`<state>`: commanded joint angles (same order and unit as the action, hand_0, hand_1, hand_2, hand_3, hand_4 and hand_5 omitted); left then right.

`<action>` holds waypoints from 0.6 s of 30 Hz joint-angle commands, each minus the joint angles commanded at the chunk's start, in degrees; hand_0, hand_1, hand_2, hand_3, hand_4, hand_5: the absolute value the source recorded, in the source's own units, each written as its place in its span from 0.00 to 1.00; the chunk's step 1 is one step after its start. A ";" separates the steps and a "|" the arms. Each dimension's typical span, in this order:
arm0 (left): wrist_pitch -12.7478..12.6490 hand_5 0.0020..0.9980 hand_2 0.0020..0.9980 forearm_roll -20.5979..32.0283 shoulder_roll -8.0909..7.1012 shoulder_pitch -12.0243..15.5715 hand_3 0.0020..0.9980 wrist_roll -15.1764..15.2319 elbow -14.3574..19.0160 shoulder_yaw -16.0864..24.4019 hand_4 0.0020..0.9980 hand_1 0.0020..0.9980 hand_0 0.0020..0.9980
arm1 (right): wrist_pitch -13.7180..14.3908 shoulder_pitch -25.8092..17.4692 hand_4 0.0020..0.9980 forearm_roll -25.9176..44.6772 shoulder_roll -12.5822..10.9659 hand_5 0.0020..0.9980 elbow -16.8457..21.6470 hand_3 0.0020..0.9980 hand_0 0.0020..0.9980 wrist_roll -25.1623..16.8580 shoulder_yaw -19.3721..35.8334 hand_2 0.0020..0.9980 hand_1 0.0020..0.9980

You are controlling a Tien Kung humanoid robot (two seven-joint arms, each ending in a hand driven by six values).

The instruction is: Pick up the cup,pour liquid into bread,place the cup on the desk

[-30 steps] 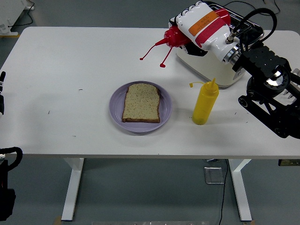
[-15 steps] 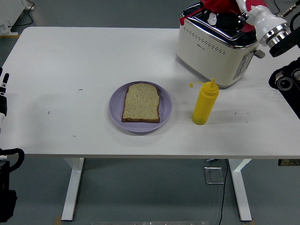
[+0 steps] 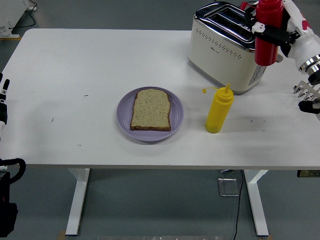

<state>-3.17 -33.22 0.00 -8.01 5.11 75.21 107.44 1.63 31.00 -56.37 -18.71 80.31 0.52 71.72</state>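
A slice of brown bread [image 3: 151, 109] lies flat on a purple plate [image 3: 126, 121] at the middle of the white table. No cup shows; the held thing is a red squeeze bottle [image 3: 266, 47]. My right hand [image 3: 280, 31] is shut on it and holds it upright in the air at the far right, in front of the toaster's right end. The bottle is well to the right of the bread, above table height. My left hand [image 3: 3, 102] rests at the picture's left edge, only a sliver showing.
A cream and chrome toaster [image 3: 225, 50] stands at the back right. A yellow squeeze bottle [image 3: 219, 111] with its cap hanging open stands upright just right of the plate. The table [image 3: 75, 65] runs bare to the left.
One second ago the red bottle was held tilted with its nozzle pointing left above the toaster. My right hand has swung it back to the right and turned it upright.
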 joint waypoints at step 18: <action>-0.01 1.00 0.75 -0.04 0.00 -0.03 0.69 0.05 -0.17 -0.25 0.56 0.74 0.78 | 7.21 -9.36 0.54 11.23 1.61 0.22 -8.99 0.43 0.18 -21.24 -1.85 0.33 0.21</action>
<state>-3.18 -33.26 0.00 -8.04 5.15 75.04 107.19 8.84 21.64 -45.14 -17.09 71.32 -20.73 69.87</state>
